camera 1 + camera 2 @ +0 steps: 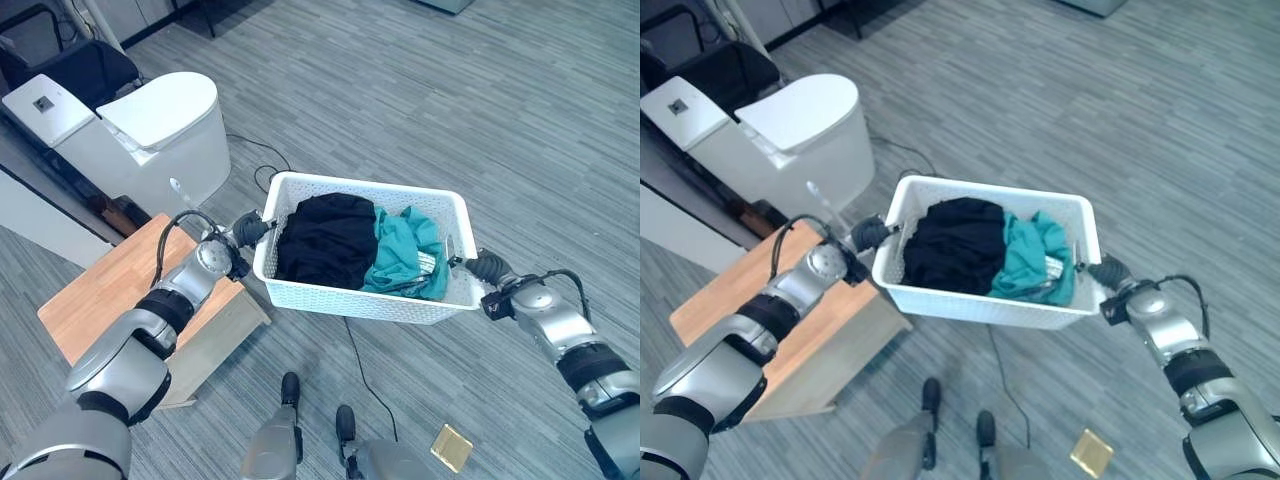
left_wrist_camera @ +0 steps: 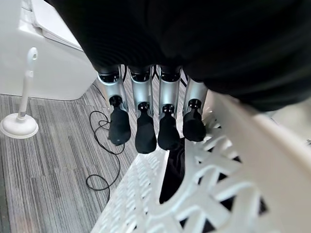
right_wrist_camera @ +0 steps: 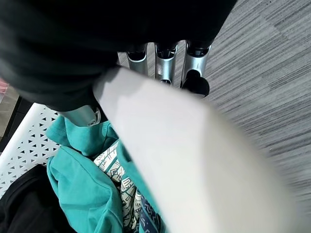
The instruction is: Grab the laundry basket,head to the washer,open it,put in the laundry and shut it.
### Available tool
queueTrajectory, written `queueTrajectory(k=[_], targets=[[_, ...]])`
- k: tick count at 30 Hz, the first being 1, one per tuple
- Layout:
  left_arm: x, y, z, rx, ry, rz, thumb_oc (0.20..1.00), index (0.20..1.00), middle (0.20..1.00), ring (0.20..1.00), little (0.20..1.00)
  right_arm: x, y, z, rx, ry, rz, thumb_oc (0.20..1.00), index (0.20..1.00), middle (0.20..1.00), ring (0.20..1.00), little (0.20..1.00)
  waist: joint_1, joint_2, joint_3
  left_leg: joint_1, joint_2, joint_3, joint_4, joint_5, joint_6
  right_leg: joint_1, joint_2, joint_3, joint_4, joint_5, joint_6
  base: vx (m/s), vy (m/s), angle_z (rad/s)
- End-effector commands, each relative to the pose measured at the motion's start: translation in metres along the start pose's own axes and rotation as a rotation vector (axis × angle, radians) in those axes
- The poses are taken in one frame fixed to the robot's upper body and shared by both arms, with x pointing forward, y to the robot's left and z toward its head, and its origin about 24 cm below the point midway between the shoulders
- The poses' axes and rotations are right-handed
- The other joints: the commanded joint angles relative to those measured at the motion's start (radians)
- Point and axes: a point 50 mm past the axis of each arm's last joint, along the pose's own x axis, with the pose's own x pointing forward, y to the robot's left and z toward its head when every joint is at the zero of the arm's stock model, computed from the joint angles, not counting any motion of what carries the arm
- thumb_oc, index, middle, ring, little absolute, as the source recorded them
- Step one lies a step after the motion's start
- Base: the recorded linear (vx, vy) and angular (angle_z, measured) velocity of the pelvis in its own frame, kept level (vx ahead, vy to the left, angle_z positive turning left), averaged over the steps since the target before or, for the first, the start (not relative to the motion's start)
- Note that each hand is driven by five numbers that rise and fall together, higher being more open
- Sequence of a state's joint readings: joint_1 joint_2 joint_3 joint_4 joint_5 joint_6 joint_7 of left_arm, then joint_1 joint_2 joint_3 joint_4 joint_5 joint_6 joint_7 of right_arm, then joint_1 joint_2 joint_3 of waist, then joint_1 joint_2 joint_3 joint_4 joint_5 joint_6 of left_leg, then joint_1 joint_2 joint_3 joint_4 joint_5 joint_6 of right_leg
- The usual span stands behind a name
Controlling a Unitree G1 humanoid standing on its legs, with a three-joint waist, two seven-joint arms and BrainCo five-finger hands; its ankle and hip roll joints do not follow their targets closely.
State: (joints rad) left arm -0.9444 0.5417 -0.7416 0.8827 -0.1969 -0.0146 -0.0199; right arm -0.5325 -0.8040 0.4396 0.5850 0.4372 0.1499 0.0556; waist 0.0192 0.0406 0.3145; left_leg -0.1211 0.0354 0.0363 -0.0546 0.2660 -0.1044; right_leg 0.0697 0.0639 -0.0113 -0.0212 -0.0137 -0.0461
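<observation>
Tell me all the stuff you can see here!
laundry basket: one, white, held up off the floor between both hands
black clothing: one pile, black, in the basket's left part
teal clothing: one pile, teal, in the basket's right part, over a patterned cloth
wooden table: one, light brown, under the left arm
toilet: one, white, beyond the table
plunger: one, white, on the floor by the toilet
small square thing: one, tan, on the floor at lower right
left hand: one, at the basket's left end
right hand: one, at the basket's right end, fingers curled over the rim
</observation>
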Motion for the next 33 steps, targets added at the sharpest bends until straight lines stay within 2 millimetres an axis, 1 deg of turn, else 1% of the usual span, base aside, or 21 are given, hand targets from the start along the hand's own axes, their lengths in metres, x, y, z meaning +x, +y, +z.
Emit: queueTrajectory(k=[1, 5, 6, 9, 10, 11, 12, 13, 14, 15, 18, 20, 21, 23, 24, 26, 27, 29, 30, 31, 33], targets=[[0.003, 0.052, 0.014, -0.027, -0.001, 0.214, 0.2, 0.2, 0.2, 0.2, 0.2, -0.014, -0.048, 0.05, 0.072, -0.255, -0.137, 0.2, 0.2, 0.2, 0.2, 0.2, -0.001, -0.034, -0.049, -0.107, 0.067, 0.018, 0.136, -0.105, 0.005, 0.069, -0.073, -0.031, 0.026, -0.089, 0.103, 0.07, -0.168, 0.15], [0.004, 0.061, 0.021, -0.038, -0.007, 0.239, 0.2, 0.2, 0.2, 0.2, 0.2, -0.01, -0.046, 0.058, 0.066, -0.268, -0.126, 0.2, 0.2, 0.2, 0.2, 0.2, -0.016, -0.039, -0.036, -0.109, 0.098, 0.029, 0.22, -0.136, 0.001, 0.059, -0.051, -0.018, 0.08, -0.108, 0.089, 0.06, -0.133, 0.03], [0.005, 0.061, 0.021, -0.053, -0.003, 0.243, 0.2, 0.2, 0.2, 0.2, 0.2, -0.009, -0.043, 0.057, 0.074, -0.26, -0.114, 0.2, 0.2, 0.2, 0.2, 0.2, -0.027, -0.046, -0.032, -0.119, 0.12, 0.035, 0.29, -0.144, -0.001, 0.067, -0.043, -0.008, 0.095, -0.115, 0.08, 0.08, -0.154, -0.21], [0.005, 0.062, 0.02, -0.082, 0.004, 0.253, 0.2, 0.2, 0.2, 0.2, 0.2, -0.005, -0.035, 0.059, 0.087, -0.263, -0.091, 0.2, 0.2, 0.2, 0.2, 0.2, -0.031, -0.057, -0.021, -0.158, 0.127, 0.017, 0.452, -0.121, 0.003, 0.075, -0.034, 0.008, 0.112, -0.108, 0.064, 0.12, -0.164, -0.36], [0.003, 0.067, 0.012, -0.115, 0.032, 0.268, 0.2, 0.2, 0.2, 0.2, 0.2, -0.002, -0.031, 0.058, 0.086, -0.244, -0.08, 0.2, 0.2, 0.2, 0.2, 0.2, -0.024, -0.056, -0.022, -0.176, 0.099, 0.053, 0.447, -0.173, 0.025, 0.107, -0.035, 0.022, 0.088, -0.116, 0.069, 0.15, -0.074, -0.25], [0.003, 0.067, 0.012, -0.115, 0.032, 0.268, 0.2, 0.2, 0.2, 0.2, 0.2, -0.002, -0.031, 0.058, 0.086, -0.244, -0.08, 0.2, 0.2, 0.2, 0.2, 0.2, -0.023, -0.056, -0.024, -0.177, 0.099, 0.054, 0.442, -0.169, 0.024, 0.104, -0.035, 0.023, 0.088, -0.114, 0.068, 0.27, 0.009, -0.6], [-0.001, 0.073, 0.004, -0.12, 0.05, 0.286, 0.2, 0.2, 0.2, 0.2, 0.2, 0.002, -0.024, 0.062, 0.074, -0.248, -0.054, 0.2, 0.2, 0.2, 0.2, 0.2, 0.009, -0.039, -0.036, -0.188, 0.035, 0.028, 0.346, -0.167, 0.028, 0.12, -0.017, 0.053, 0.071, -0.12, 0.079, 0.27, 0.046, -0.57], [-0.004, 0.076, -0.002, -0.127, 0.061, 0.299, 0.2, 0.2, 0.2, 0.2, 0.2, 0.004, -0.021, 0.064, 0.072, -0.248, -0.047, 0.2, 0.2, 0.2, 0.2, 0.2, 0.029, -0.034, -0.037, -0.19, 0.014, 0.011, 0.248, -0.145, 0.026, 0.139, -0.011, 0.071, 0.067, -0.133, 0.084, 0.51, 0.053, -0.73], [-0.008, 0.077, -0.009, -0.143, 0.064, 0.304, 0.2, 0.2, 0.2, 0.2, 0.2, 0.006, -0.017, 0.065, 0.064, -0.248, -0.039, 0.2, 0.2, 0.2, 0.2, 0.2, 0.049, -0.023, -0.047, -0.205, 0.019, 0.008, 0.117, -0.12, 0.026, 0.157, 0.004, 0.092, 0.076, -0.155, 0.086, 0.49, 0.025, -1.11], [-0.01, 0.077, -0.014, -0.152, 0.07, 0.306, 0.2, 0.2, 0.2, 0.2, 0.2, 0.007, -0.015, 0.064, 0.071, -0.249, -0.039, 0.2, 0.2, 0.2, 0.2, 0.2, 0.058, -0.026, -0.047, -0.208, 0.017, 0.02, 0.078, -0.113, 0.024, 0.171, 0.004, 0.097, 0.082, -0.167, 0.089, 0.61, 0.038, -1.25], [-0.023, 0.074, -0.034, -0.197, 0.073, 0.318, 0.2, 0.2, 0.2, 0.2, 0.2, 0.006, -0.002, 0.054, 0.074, -0.237, 0.002, 0.2, 0.2, 0.2, 0.2, 0.2, 0.091, -0.035, -0.086, -0.218, 0.041, 0.208, 0.065, -0.093, 0.041, 0.257, -0.018, 0.107, 0.096, -0.223, 0.121, 0.65, 0.159, -0.85], [-0.027, 0.078, -0.041, -0.192, 0.087, 0.33, 0.2, 0.2, 0.2, 0.2, 0.2, 0.005, 0.01, 0.054, 0.079, -0.25, 0.043, 0.2, 0.2, 0.2, 0.2, 0.2, 0.121, -0.052, -0.118, -0.216, 0.02, 0.202, 0.133, -0.082, 0.063, 0.263, -0.053, 0.115, 0.165, -0.167, 0.15, 0.72, 0.189, -0.66], [-0.029, 0.075, -0.046, -0.185, 0.101, 0.322, 0.2, 0.2, 0.2, 0.2, 0.2, 0.005, 0.02, 0.047, 0.107, -0.247, 0.067, 0.2, 0.2, 0.2, 0.2, 0.2, 0.133, -0.082, -0.138, -0.182, -0.013, 0.217, 0.17, -0.121, 0.097, 0.213, -0.095, 0.09, 0.325, 0.022, 0.24, 0.69, 0.149, -1.05], [-0.026, 0.069, -0.044, -0.176, 0.1, 0.303, 0.2, 0.2, 0.2, 0.2, 0.2, 0.006, 0.023, 0.045, 0.111, -0.24, 0.069, 0.2, 0.2, 0.2, 0.2, 0.2, 0.12, -0.078, -0.144, -0.138, -0.03, 0.22, 0.173, -0.161, 0.13, 0.134, -0.096, 0.084, 0.549, 0.179, 0.308, 0.62, 0.186, -0.8], [-0.025, 0.067, -0.044, -0.162, 0.11, 0.293, 0.2, 0.2, 0.2, 0.2, 0.2, 0.007, 0.022, 0.044, 0.113, -0.235, 0.055, 0.2, 0.2, 0.2, 0.2, 0.2, 0.083, -0.057, -0.127, -0.085, -0.033, 0.193, 0.174, -0.196, 0.151, 0.043, -0.074, 0.055, 0.724, 0.203, 0.308, 0.58, 0.243, 0.09], [-0.022, 0.066, -0.044, -0.153, 0.131, 0.288, 0.2, 0.2, 0.2, 0.2, 0.2, 0.007, 0.018, 0.048, 0.104, -0.243, 0.043, 0.2, 0.2, 0.2, 0.2, 0.2, 0.044, -0.029, -0.11, -0.011, -0.034, 0.165, 0.151, -0.221, 0.163, -0.074, -0.102, 0.002, 0.787, 0.123, 0.27, 0.57, 0.218, 0.85], [-0.018, 0.064, -0.041, -0.147, 0.138, 0.283, 0.2, 0.2, 0.2, 0.2, 0.2, 0.006, 0.011, 0.052, 0.098, -0.253, 0.028, 0.2, 0.2, 0.2, 0.2, 0.2, 0.003, -0.014, -0.092, 0.072, -0.055, 0.116, 0.125, -0.242, 0.159, -0.172, -0.148, -0.041, 0.714, 0.027, 0.212, 0.58, 0.131, 0.9], [-0.013, 0.061, -0.033, -0.138, 0.13, 0.273, 0.2, 0.2, 0.2, 0.2, 0.2, 0.007, 0.005, 0.055, 0.094, -0.254, 0.012, 0.2, 0.2, 0.2, 0.2, 0.2, -0.038, -0.007, -0.081, 0.131, -0.074, 0.065, 0.114, -0.278, 0.149, -0.245, -0.137, -0.048, 0.584, -0.028, 0.184, 0.48, 0.031, 0.78], [-0.013, 0.062, -0.033, -0.138, 0.13, 0.274, 0.2, 0.2, 0.2, 0.2, 0.2, 0.007, 0.005, 0.055, 0.094, -0.254, 0.012, 0.2, 0.2, 0.2, 0.2, 0.2, -0.039, -0.004, -0.081, 0.13, -0.072, 0.063, 0.114, -0.277, 0.148, -0.243, -0.135, -0.05, 0.579, -0.025, 0.183, 0.47, -0.074, 0.79], [-0.01, 0.059, -0.028, -0.127, 0.118, 0.264, 0.2, 0.2, 0.2, 0.2, 0.2, 0.006, -0.002, 0.057, 0.087, -0.252, -0.004, 0.2, 0.2, 0.2, 0.2, 0.2, -0.065, -0.02, -0.087, 0.162, -0.095, 0.041, 0.112, -0.31, 0.133, -0.294, -0.15, -0.022, 0.358, 0.002, 0.189, 0.45, -0.105, 0.85], [-0.006, 0.058, -0.021, -0.125, 0.107, 0.263, 0.2, 0.2, 0.2, 0.2, 0.2, 0.006, -0.009, 0.06, 0.082, -0.249, -0.022, 0.2, 0.2, 0.2, 0.2, 0.2, -0.095, -0.033, -0.081, 0.214, -0.117, 0.008, 0.118, -0.358, 0.118, -0.331, -0.184, 0.002, 0.141, 0.077, 0.215, 0.6, -0.133, 0.79]])
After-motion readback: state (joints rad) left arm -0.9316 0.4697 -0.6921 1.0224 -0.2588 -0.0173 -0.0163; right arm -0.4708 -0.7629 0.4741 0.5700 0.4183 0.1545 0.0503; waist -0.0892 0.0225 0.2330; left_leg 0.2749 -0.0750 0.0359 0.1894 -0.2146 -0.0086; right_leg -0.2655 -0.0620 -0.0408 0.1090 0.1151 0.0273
